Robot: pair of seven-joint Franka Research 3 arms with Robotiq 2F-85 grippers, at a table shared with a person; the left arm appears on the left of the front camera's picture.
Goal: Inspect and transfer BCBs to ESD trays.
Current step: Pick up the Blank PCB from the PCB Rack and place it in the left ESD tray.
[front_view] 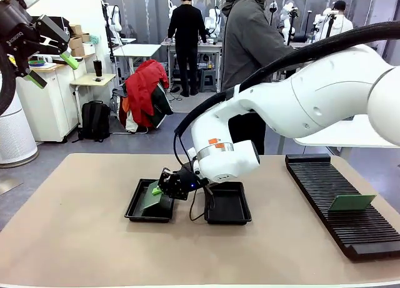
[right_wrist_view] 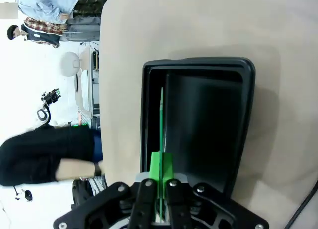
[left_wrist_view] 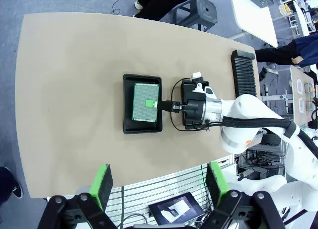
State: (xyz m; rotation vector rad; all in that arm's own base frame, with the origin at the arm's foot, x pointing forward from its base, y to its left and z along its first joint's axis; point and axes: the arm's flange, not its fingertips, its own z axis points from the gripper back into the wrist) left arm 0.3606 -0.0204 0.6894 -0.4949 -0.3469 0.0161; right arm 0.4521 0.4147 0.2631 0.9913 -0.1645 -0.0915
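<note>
Gripping the BCB (front_view: 152,200) by one edge, the right claw (front_view: 160,189) is closed on it; the board leans tilted just ahead of the pads (right_wrist_view: 160,163), inside the ESD tray (front_view: 133,208) under the claw. The right arm (front_view: 312,94) reaches low across the second ESD tray (front_view: 229,220) behind the claw. The left claw (front_view: 52,69) hangs open, high above the worktop (front_view: 75,238).

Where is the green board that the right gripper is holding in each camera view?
Front view: board left of centre, tilted in the left-hand black tray.
Left wrist view: board near centre, seen face-on.
Right wrist view: board lower centre, edge-on, in the right gripper.
Shared landmark: that black tray.
</note>
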